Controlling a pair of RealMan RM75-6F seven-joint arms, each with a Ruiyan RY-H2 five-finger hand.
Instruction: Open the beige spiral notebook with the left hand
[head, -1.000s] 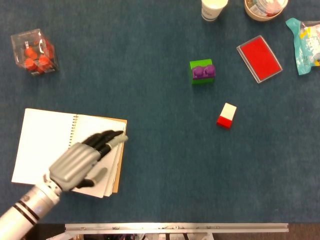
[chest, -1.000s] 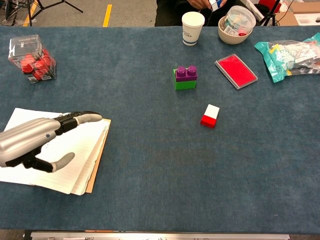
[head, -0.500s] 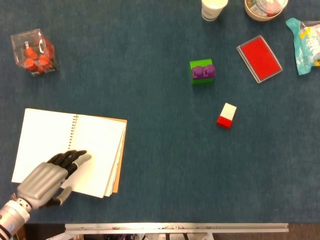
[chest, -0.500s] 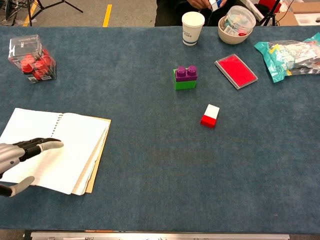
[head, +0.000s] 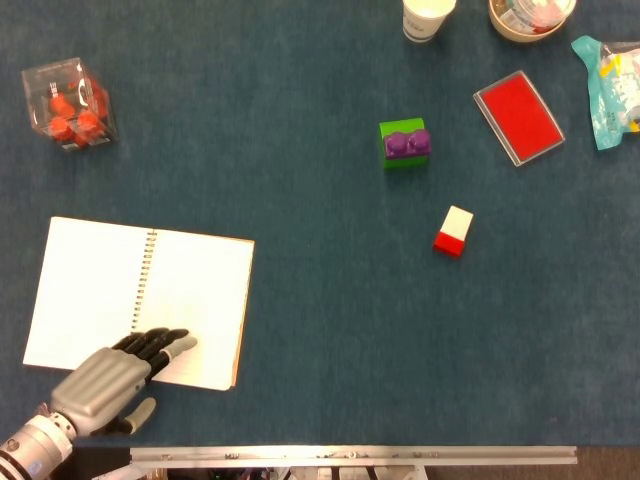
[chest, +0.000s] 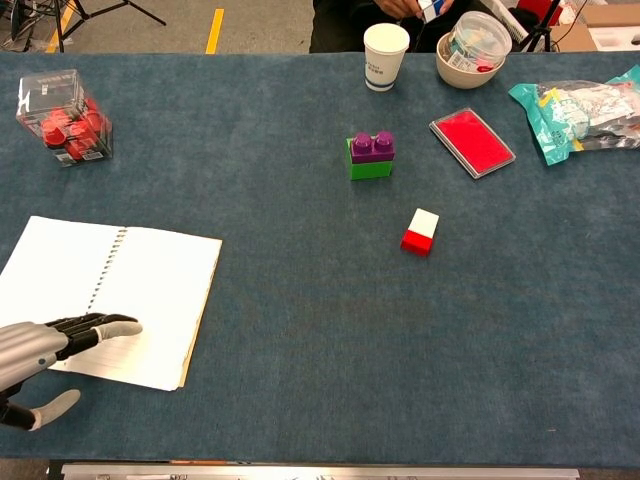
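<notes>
**Notebook open, pages now settled flat — left hand at the near edge**

The beige spiral notebook (head: 140, 300) lies open on the blue table (head: 330, 330) at the near-left, spiral running down the middle, white pages on both sides. A second ago the right-hand pages were fanned, loose leaves and the beige cover showing as a stepped edge; now that side reads as one flat sheet with only a thin beige line at the right edge. So the stack has been smoothed down.

The left hand (head: 112, 378) has pulled back toward the near edge compared with a second ago, when it lay across the right page. Half a second ago it was further left; now its dark fingertips (chest: 110, 326) rest on or just over the lower part of the right page. Fingers extended, close together, thumb out to the side, holding nothing. Contact versus hover — cannot tell.

Right hand is not in view.

Judgement: the opening looks essentially done — what remains is likely just lifting the hand clear. Risk: a dragging fingertip could catch the top leaf.
</notes>
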